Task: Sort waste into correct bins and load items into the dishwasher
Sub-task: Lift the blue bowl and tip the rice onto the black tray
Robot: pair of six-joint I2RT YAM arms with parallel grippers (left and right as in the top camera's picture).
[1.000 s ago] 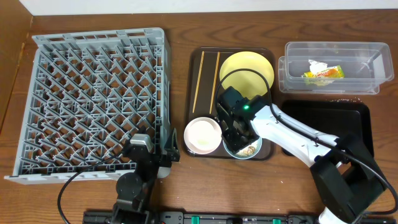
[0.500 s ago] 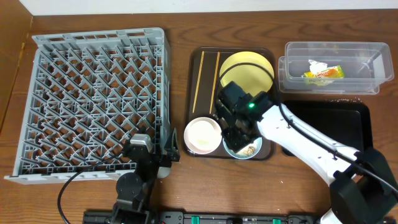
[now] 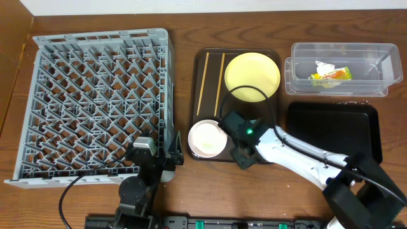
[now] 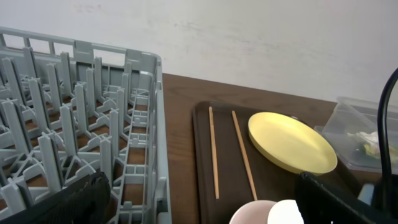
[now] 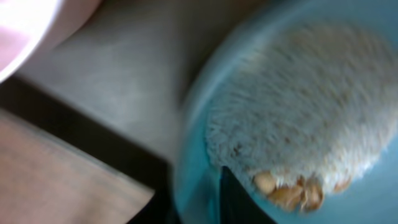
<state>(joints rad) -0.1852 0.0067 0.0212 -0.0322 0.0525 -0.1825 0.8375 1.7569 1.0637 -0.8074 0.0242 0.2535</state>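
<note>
The blue bowl (image 5: 196, 124) fills the right wrist view, with pale crumbs and nut pieces (image 5: 292, 186) inside it. My right gripper (image 3: 245, 151) sits over it at the front edge of the dark tray (image 3: 206, 70) and hides it from overhead. One finger is inside the rim and one outside, closed on the rim. My left gripper (image 4: 199, 208) is open and empty, low beside the grey dish rack (image 3: 95, 102). A pink bowl (image 3: 206, 138) lies left of the right gripper. A yellow plate (image 3: 252, 76) and two chopsticks (image 3: 203, 83) lie on the tray.
Two clear bins (image 3: 337, 60) stand at the back right, one holding a yellow wrapper (image 3: 329, 75). A black tray (image 3: 334, 127) lies in front of them. The dish rack's wall (image 4: 152, 124) rises just left of the dark tray.
My right gripper has moved toward the front edge of the tray and down onto the blue bowl's rim, now covering the bowl from overhead. The left arm has not moved.
</note>
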